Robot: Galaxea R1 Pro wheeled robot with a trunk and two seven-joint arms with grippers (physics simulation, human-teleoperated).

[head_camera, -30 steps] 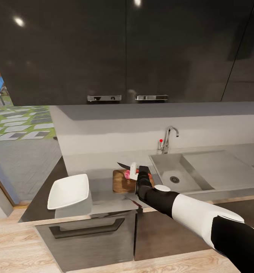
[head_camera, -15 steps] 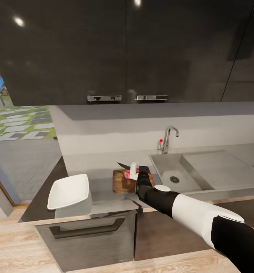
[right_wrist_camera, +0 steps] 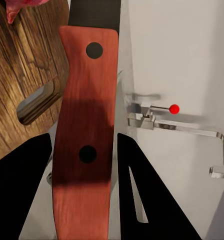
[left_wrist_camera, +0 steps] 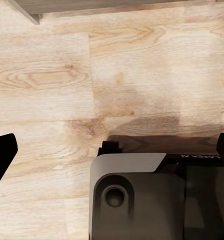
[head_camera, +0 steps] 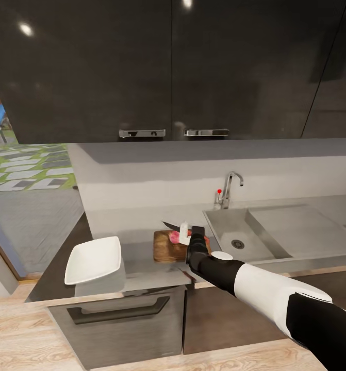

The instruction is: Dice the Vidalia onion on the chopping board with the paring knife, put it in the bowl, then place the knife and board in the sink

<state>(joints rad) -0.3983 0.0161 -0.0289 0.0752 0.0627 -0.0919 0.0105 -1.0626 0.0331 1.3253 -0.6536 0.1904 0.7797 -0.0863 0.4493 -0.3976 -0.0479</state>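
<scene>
Dark blade now shifted rightward; right gripper (head_camera: 194, 233) jaws clamping paring knife's (right_wrist_camera: 86, 130) smooth red handle.

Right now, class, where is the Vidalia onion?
In the head view the Vidalia onion lies on the chopping board, just left of the sink, with the right gripper holding the paring knife over it.

Domestic kitchen: dark wall cabinets (head_camera: 142, 67) above a grey table (head_camera: 142, 257), steel sink (head_camera: 234, 232) with chrome tap (head_camera: 229, 188), chopping board (head_camera: 167, 247), and wood-plank floor (head_camera: 38, 335).
</scene>
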